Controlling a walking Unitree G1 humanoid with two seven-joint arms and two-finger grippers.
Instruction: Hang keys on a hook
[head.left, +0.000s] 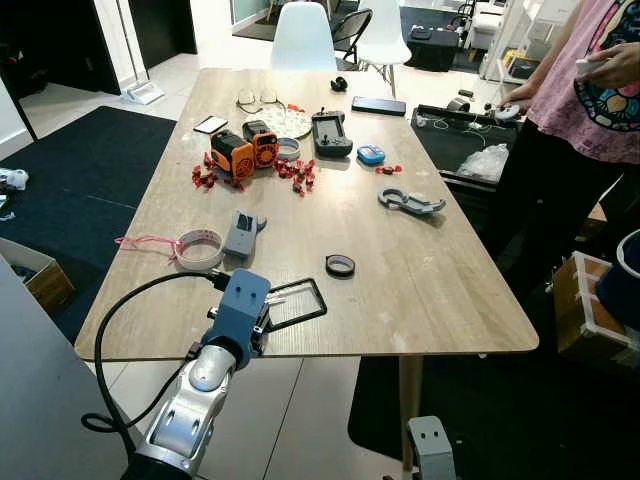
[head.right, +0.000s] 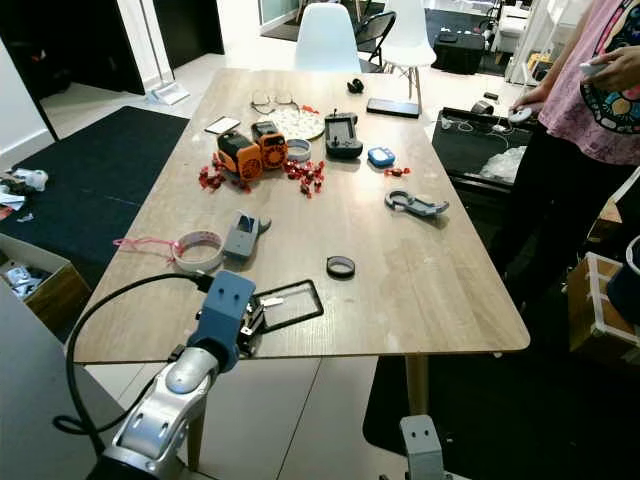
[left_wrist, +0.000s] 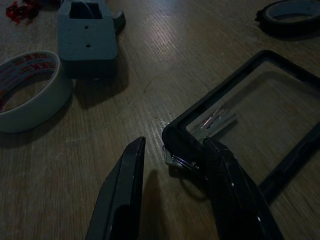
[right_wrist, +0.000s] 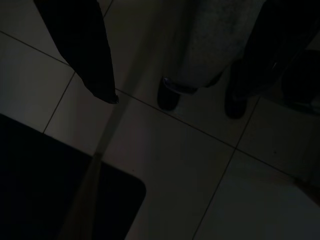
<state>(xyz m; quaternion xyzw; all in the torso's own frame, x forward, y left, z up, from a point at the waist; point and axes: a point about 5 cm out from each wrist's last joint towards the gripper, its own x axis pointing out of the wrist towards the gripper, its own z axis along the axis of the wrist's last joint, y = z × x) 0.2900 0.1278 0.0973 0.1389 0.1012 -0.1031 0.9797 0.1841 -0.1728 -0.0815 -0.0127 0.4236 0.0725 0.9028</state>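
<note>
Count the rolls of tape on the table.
3: a white roll near the left edge, a small black ring mid-table, and a grey roll beside the orange gadgets. Clutter could hide more.

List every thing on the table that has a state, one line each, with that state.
left end effector: open, fingers astride the keys' ring at the table's near edge
right end effector: open, hanging idle over the floor
keys: lying flat inside the black frame, not hung
tape roll: lying flat
phone: lying flat, screen dark
</note>
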